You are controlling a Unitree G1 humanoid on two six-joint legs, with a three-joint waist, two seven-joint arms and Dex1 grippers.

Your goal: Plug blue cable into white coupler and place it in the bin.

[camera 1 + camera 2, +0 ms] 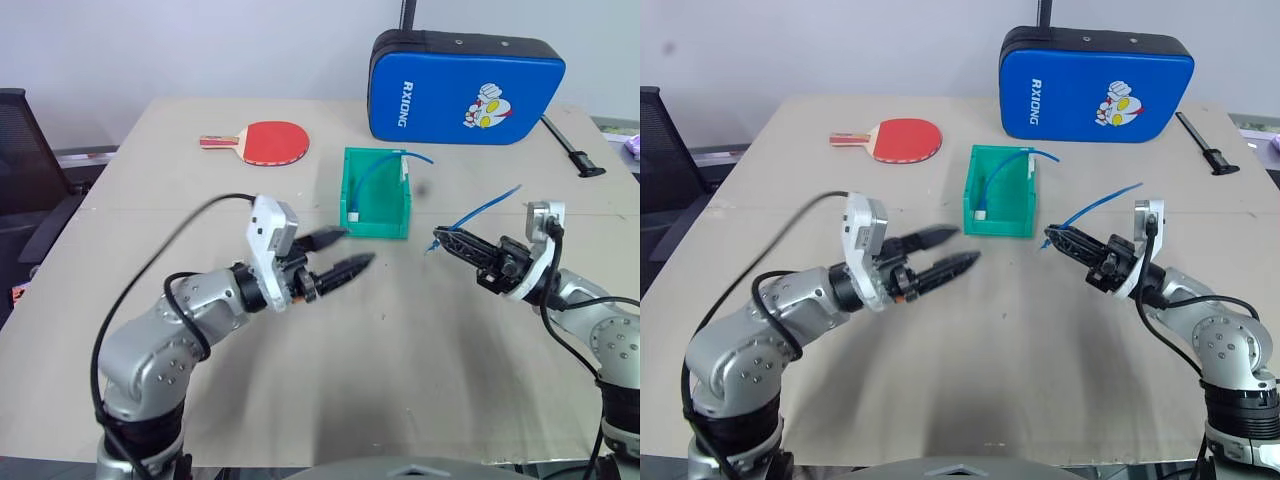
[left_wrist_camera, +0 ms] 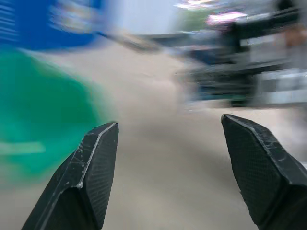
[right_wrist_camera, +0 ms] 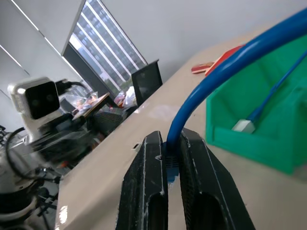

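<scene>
2 thin bright-blue network cables show over the beige worktop (image 1: 300,360). 1 of them, the blue cable (image 1: 487,208), is pinched near its end between the closed black fingers of the right gripper (image 1: 440,240); from there it arcs up and away to the right above the worktop. The right wrist view shows that cable (image 3: 201,96) rising out of the narrow gap between the 2 fingers (image 3: 146,191). The second blue cable (image 1: 375,170) lies in the small green plastic bin (image 1: 376,222), its far end sticking out over the bin's back rim, and a small white block (image 1: 354,217) sits at its lower end inside the tub, by the left wall. Whether a white coupler is on the end held by the right gripper cannot be told.

The left gripper (image 1: 345,252) hangs above the worktop just left of the bin's front corner, its 2 black fingers spread apart with nothing between them; the left wrist view shows the same wide gap between the fingers (image 2: 86,177), with the green bin blurred to one side.

Behind the bin, a table-tennis paddle with a red head and wooden handle (image 1: 262,141) lies flat on the worktop, and a big blue padded case (image 1: 465,87) with white lettering and a cartoon figure stands at the far edge.
</scene>
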